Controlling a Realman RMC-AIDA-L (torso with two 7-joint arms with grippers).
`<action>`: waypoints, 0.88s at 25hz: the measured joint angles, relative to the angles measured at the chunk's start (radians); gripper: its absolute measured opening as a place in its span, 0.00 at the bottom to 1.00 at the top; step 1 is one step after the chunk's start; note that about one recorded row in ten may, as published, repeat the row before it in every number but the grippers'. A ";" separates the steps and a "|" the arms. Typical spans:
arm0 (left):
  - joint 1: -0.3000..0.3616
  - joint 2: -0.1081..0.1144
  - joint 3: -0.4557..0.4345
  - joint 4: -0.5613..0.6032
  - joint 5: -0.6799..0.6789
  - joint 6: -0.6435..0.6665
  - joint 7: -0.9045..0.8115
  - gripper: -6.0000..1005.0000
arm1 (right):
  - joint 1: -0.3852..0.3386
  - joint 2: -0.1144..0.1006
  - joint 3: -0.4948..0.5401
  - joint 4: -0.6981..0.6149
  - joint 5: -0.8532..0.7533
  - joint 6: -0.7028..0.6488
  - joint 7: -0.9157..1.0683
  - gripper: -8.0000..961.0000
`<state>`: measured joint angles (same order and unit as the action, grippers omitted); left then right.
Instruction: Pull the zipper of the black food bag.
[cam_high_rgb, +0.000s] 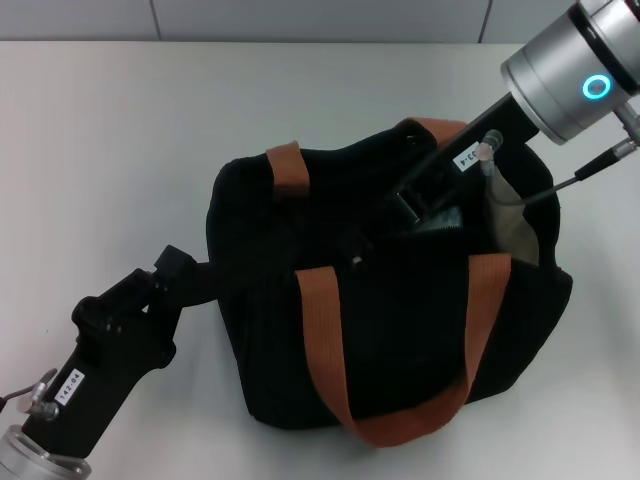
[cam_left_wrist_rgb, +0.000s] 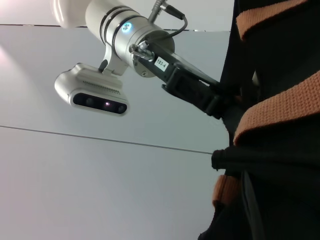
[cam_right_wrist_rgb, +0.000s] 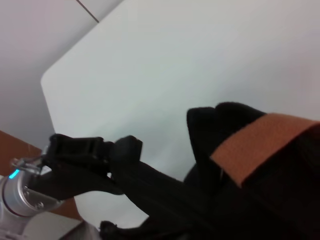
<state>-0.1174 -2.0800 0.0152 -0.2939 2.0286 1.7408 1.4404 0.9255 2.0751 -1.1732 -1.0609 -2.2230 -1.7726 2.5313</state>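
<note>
While the boxy black fabric food bag (cam_high_rgb: 400, 320) with its rust-orange webbing handles (cam_high_rgb: 400, 400) is being steadied on the white tabletop (cam_high_rgb: 110, 150), the step in hand is judged to be the seizing or first drawing of the zipper along the bag's top. The right gripper (cam_high_rgb: 425, 205) is reached down from the far right into the mouth of the bag, between the two handles, and its black fingers are buried against the dark track; whether they are parted or closed on anything cannot be told. The left gripper (cam_high_rgb: 170, 275) is held at the bag's near-left side, where the black side strap (cam_high_rgb: 205, 280) appears to be clamped between its fingers, so that the bag is kept from sliding; the strap is seen stretched taut from that gripper toward the bag in the right wrist view. A small pale glint (cam_high_rgb: 357, 261), possibly the silver metal slider of the zipper, is seen just beside the right gripper, on the side toward the left gripper, though it is too small to be named with certainty. Cream-white lining (cam_high_rgb: 515, 235) is exposed on the far side of the right gripper, so the bag is judged to be open there. For the next move, a firm pinch on the pull tab and a straight draw along the track are called for, with the strap kept taut against that pull.
</note>
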 joint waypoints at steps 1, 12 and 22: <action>0.000 0.000 0.000 0.000 0.000 0.001 0.000 0.03 | 0.001 0.001 -0.003 0.000 -0.007 0.000 0.001 0.24; -0.002 0.000 0.000 -0.002 0.001 0.002 0.000 0.03 | 0.010 0.006 -0.058 0.020 -0.011 0.041 -0.002 0.29; -0.001 0.000 0.000 0.001 0.001 0.002 0.000 0.03 | 0.006 0.008 -0.117 -0.001 -0.011 0.091 -0.057 0.09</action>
<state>-0.1189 -2.0801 0.0154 -0.2927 2.0294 1.7429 1.4404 0.9318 2.0832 -1.2901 -1.0615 -2.2340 -1.6814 2.4742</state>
